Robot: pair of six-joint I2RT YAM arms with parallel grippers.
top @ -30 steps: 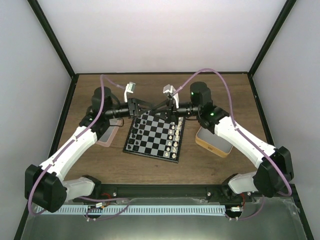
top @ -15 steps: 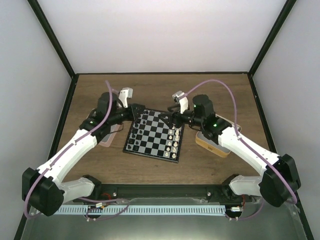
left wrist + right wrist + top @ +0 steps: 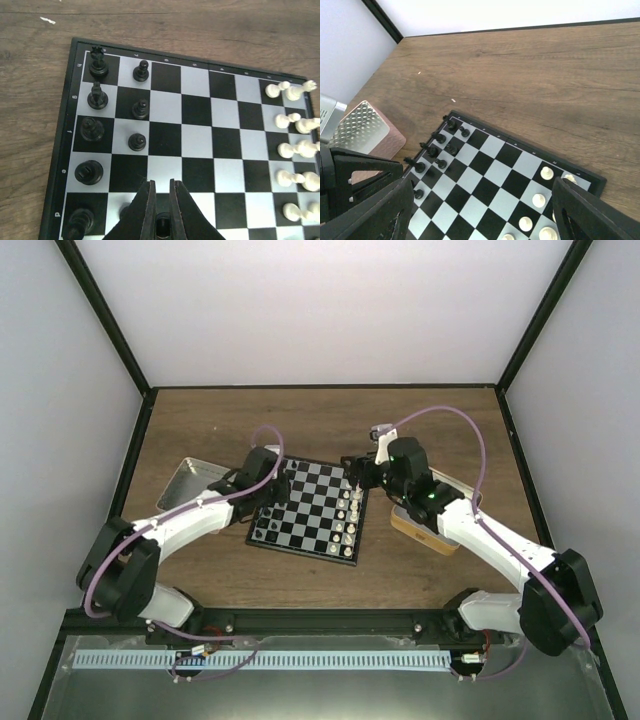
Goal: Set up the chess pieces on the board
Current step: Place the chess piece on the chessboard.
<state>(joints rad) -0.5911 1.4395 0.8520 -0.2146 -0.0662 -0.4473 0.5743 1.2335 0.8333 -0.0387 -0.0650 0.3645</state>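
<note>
The left hand (image 3: 161,187) is clamped on a black piece (image 3: 162,226), low over the left side of the board (image 3: 197,115). Other black pieces (image 3: 140,107) stand in two files along that edge, with white pieces (image 3: 292,120) opposite. The right hand (image 3: 356,476) hangs spread wide above the board's far right corner. The board lies on the counter (image 3: 200,25).

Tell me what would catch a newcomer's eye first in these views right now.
The board sits mid-table, with black chess pieces ranked in two files along its left edge and white pieces along its right. The left gripper hangs low over the board's left side, jaws shut on a black piece. The right gripper hovers by the far right corner, jaws wide open and empty.
</note>
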